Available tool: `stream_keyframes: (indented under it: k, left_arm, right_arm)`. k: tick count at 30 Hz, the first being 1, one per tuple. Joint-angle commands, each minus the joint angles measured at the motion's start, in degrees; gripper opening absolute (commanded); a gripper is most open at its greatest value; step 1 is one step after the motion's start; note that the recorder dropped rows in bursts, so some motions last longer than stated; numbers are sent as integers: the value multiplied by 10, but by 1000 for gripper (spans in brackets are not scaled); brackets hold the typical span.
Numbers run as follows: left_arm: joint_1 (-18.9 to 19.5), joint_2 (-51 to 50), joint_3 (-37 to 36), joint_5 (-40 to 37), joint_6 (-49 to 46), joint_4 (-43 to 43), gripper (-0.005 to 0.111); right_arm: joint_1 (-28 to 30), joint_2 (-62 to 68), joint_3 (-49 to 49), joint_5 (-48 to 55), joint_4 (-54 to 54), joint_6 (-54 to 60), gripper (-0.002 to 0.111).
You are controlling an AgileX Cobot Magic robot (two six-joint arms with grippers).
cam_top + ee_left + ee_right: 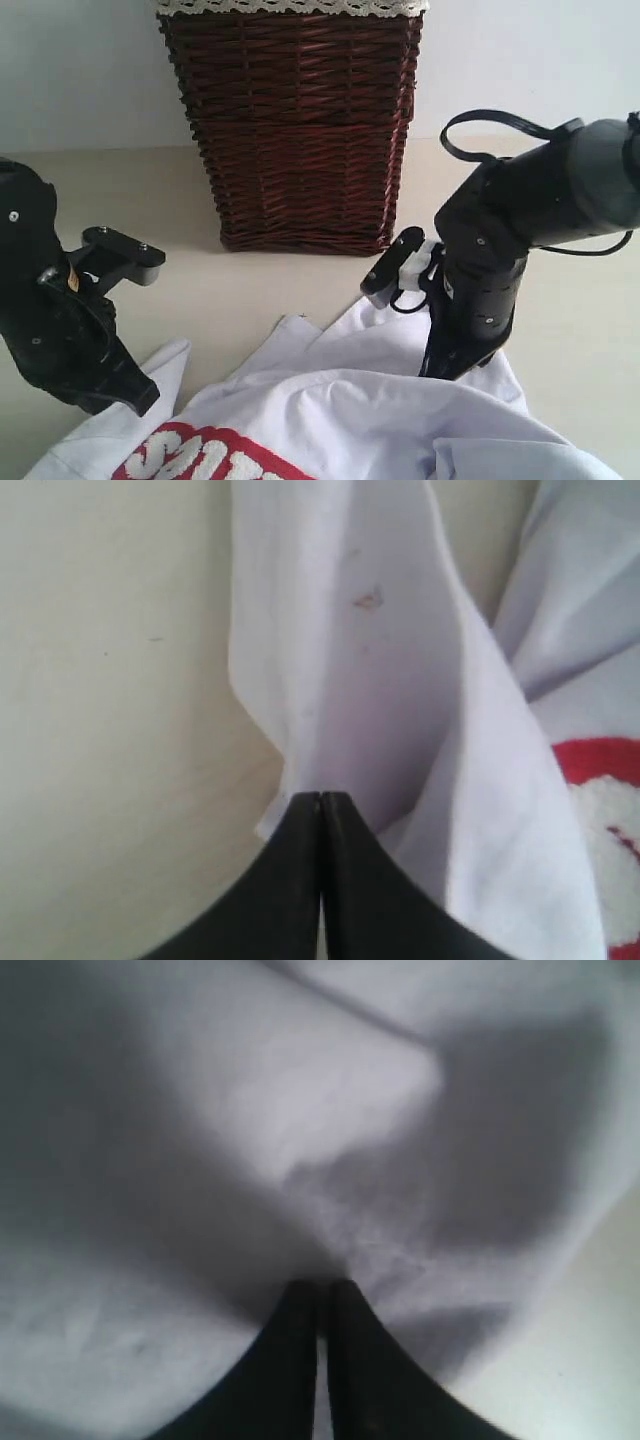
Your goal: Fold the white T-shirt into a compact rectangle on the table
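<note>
The white T-shirt (360, 400) lies rumpled on the table (250, 290) at the near edge of the exterior view, its red band with white letters (210, 455) facing up. My left gripper (135, 395) is above the shirt's left sleeve. In the left wrist view that gripper (320, 798) is shut, and white cloth (350, 680) lies loose below its tips. At the shirt's upper right edge my right gripper (445, 370) presses down. In the right wrist view its jaws (322, 1285) are shut, with the fabric (300, 1130) puckered at their tips.
A dark brown wicker basket (300, 130) with a lace-trimmed liner (290, 7) stands at the back middle of the table, between the two arms. Bare table (110, 730) lies beside the left sleeve.
</note>
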State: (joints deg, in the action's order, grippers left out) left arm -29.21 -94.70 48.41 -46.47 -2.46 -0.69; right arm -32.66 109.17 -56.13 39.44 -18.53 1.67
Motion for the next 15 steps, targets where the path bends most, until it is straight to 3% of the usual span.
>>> stream_keyframes:
  k: [1,6,15]
  left_arm:
    - [16,2,5,-22,19,33,0]
    - [49,32,12,-19,70,69,0]
    - [52,153,17,20,72,44,0]
  right_arm:
    - [2,14,-4,-2,-41,-25,0]
    - [12,14,-4,1,-122,-113,0]
    - [62,9,-19,-53,-96,-122,0]
